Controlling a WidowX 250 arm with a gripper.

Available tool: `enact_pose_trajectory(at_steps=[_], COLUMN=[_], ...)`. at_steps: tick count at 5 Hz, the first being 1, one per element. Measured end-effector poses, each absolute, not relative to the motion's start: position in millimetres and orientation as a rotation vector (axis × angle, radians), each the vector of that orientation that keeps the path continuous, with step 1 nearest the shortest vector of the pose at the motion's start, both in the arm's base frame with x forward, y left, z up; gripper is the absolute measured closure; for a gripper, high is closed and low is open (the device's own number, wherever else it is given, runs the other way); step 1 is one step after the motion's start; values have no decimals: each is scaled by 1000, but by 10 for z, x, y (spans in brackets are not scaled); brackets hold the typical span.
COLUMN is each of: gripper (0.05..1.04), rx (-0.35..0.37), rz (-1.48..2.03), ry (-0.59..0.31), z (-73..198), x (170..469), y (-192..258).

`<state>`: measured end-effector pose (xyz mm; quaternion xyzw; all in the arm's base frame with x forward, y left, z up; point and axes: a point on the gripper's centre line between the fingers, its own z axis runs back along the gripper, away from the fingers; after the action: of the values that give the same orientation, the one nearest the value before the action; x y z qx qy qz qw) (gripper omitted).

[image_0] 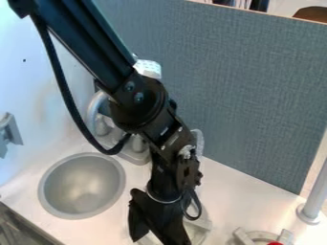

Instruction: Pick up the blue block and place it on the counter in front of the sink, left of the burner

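At the bottom centre of the frame, the black gripper (157,239) has its fingers spread clearly apart, holding nothing that I can see. Just beside it is a pale grey fixture (203,225); the round sink (81,185) is at lower left.

Matt metal-look basin (81,185), smooth.

A white counter (246,194) is carrying all the things here. On the left side, a round grey sink bowl (81,185) is sitting in the counter, and a grey tap (96,107) is standing just behind it. Near the bottom edge, a pale grey frame (202,228) is lying partly hidden, so its full shape is not showing. To the right of it, a grey ring (260,235) is lying, with something red (275,243) at its middle. At the far right, a grey post (314,194) is standing upright on a round foot (309,215).
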<state>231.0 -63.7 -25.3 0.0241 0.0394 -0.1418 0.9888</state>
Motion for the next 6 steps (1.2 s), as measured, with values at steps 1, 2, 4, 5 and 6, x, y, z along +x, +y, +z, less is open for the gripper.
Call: enact_pose_trajectory(at_steps=[1, 2, 4, 5, 6], gripper=[83, 82, 83, 83, 83], rx=[48, -51, -119, -72, -52], rz=[-286, -333, -261, -260, -287], ry=[103, 76, 47, 101, 115], z=[-310, -338, -405, -602, -690], x=[2273, 2282, 2316, 2315, 2312], y=[-637, -755, -754, -809, -913])
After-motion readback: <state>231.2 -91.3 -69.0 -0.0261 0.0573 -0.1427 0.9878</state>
